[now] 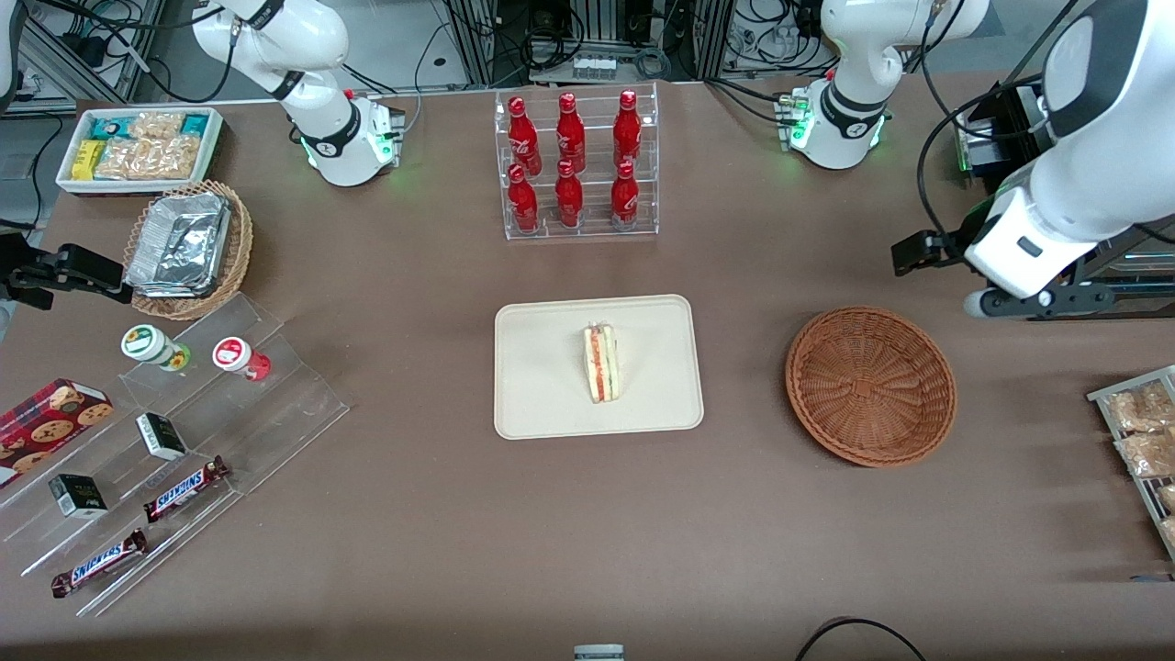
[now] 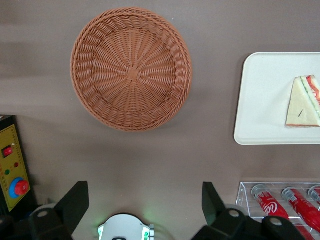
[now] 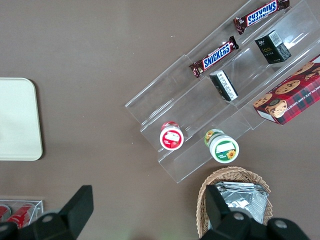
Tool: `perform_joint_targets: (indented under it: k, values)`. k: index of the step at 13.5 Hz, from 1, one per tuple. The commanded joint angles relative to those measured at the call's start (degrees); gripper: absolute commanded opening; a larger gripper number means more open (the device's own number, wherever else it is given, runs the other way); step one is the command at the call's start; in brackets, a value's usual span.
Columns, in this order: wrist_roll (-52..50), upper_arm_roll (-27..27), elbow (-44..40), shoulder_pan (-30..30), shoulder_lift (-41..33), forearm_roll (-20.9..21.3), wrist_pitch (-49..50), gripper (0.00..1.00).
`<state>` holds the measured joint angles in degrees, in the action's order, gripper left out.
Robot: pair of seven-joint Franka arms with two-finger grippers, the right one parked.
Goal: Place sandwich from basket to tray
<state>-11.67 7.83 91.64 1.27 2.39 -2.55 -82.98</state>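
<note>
1. Now my claw (image 2: 145, 200) hangs spread and empty, raised well clear of the table, the basket (image 2: 131, 68) empty below it.
2. The sandwich (image 1: 602, 362) lies on the tray (image 1: 542, 404), well apart from the claw.
3. I judge the risk small: a careless sweep could nudge the basket.

The open hand (image 2: 145, 202) hangs over bare table; sandwich (image 2: 303, 102) lies on tray (image 2: 257, 100), basket (image 2: 131, 68) nearby.
</note>
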Motion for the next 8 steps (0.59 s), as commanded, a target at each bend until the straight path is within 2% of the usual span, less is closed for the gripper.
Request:
perform_joint_targets:
  k: [1, 4, 8]
  values:
    - [1.5, 0.3, 1.4, -1.3, -3.7, 0.0, 1.9, 1.00]
    - [7.1, -0.2, 1.3, -2.0, -4.9, 1.4, 3.6, 1.00]
    - [7.3, -0.5, 0.6, -2.0, -5.4, 1.3, 6.2, 1.00]
